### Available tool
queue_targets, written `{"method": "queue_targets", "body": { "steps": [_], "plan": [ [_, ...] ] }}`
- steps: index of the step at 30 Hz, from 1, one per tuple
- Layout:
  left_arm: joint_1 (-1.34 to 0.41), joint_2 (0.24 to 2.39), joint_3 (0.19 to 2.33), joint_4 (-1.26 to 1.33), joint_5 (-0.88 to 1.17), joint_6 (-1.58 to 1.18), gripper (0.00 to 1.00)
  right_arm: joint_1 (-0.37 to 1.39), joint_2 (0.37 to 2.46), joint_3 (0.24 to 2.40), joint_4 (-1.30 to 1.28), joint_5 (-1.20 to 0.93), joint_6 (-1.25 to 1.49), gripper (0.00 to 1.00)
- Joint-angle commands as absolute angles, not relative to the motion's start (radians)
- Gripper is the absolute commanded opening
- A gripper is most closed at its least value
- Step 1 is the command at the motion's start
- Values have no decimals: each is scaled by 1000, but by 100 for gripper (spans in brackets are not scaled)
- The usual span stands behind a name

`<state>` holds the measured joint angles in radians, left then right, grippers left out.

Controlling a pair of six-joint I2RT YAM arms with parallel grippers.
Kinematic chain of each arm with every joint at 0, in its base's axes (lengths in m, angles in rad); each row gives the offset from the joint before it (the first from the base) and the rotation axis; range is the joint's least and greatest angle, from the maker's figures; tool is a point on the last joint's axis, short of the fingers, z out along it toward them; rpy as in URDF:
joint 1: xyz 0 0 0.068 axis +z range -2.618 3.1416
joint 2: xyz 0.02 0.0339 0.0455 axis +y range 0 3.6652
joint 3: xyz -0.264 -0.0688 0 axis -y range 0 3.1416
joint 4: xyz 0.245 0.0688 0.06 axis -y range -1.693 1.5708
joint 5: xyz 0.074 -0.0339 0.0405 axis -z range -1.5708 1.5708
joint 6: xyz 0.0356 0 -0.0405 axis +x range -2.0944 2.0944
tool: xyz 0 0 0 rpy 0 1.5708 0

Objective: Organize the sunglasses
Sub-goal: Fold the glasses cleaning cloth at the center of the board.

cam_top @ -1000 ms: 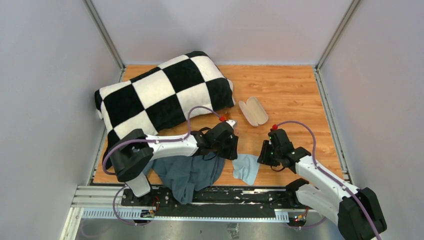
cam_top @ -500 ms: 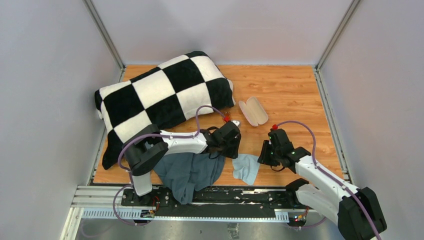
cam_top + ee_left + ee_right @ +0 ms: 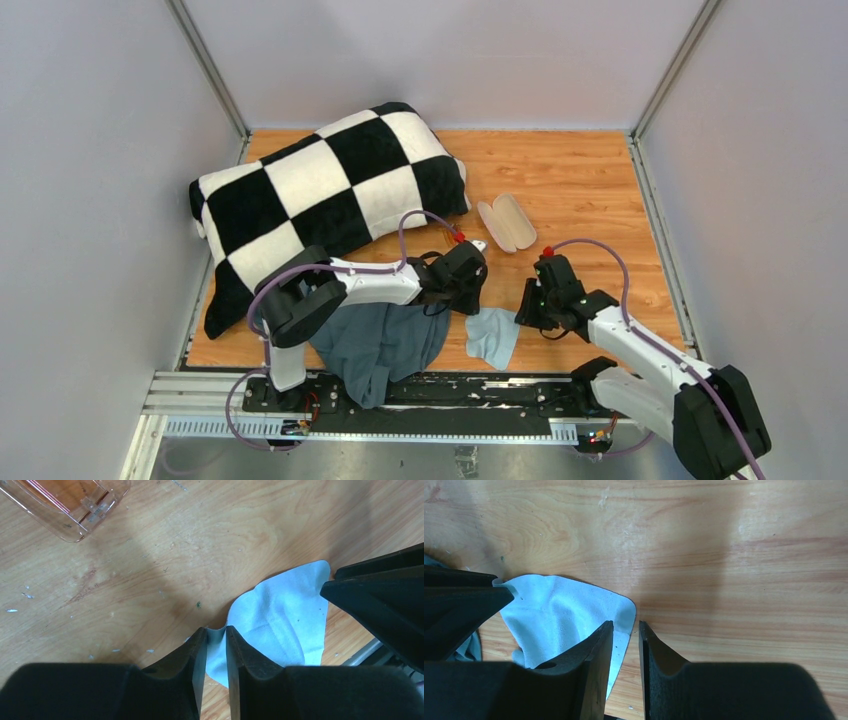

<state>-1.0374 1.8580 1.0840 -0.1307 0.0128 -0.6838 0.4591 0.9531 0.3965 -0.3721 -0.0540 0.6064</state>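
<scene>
**Both grippers settle on the blue cloth; sunglasses left lying**

The left arm [image 3: 375, 285] has swung right, away from the checkered pillow [image 3: 320, 185]. This brings the left gripper [image 3: 216, 631] onto the far-left corner of the light-blue cloth [image 3: 280, 615]. Its jaws have narrowed around that corner, though a firm pinch cannot be confirmed. The right gripper [image 3: 625, 626] straddles the cloth's right edge, jaws slightly apart. The pink case [image 3: 506, 222] lies open farther back. The sunglasses [image 3: 65, 502] rest on the table [image 3: 585, 180] just beyond the left gripper, unheld, so the cloth probably comes first.
</scene>
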Motion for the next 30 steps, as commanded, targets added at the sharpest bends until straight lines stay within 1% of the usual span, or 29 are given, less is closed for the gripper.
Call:
{"method": "queue_targets", "body": {
  "steps": [1,3,5,8,9,10,11,13,14,16,21,26,30],
  "plan": [
    [-1044,1889,1092,-153,25,-662,24,474,975,398,-418,-1,610,31],
    [-1045,1887,1093,-160,22,-657,22,474,982,404,-429,36,616,31],
    [-1045,1885,1094,-170,18,-652,18,477,989,408,-434,47,617,31],
    [-1045,1876,1096,-192,2,-641,17,481,1003,419,-437,58,615,31],
    [-1045,1870,1098,-201,-11,-635,19,483,1008,423,-437,61,614,31],
    [-1044,1862,1098,-213,-36,-629,23,483,1010,426,-438,62,611,31],
    [-1045,1854,1097,-225,-55,-625,30,482,1013,427,-439,63,611,31],
    [-1045,1834,1096,-246,-93,-617,39,483,1015,427,-437,65,611,31],
    [-1045,1829,1094,-253,-102,-614,41,483,1016,427,-437,66,610,31],
    [-1045,1820,1093,-262,-115,-612,43,484,1018,428,-436,66,611,31],
    [-1045,1831,1090,-252,-106,-615,42,484,1024,429,-433,66,611,31],
    [-1045,1854,1077,-186,-12,-636,32,484,1030,430,-431,62,608,31],
    [-1045,1856,1074,-169,12,-639,29,491,1049,434,-423,52,603,30]
  ]
}}
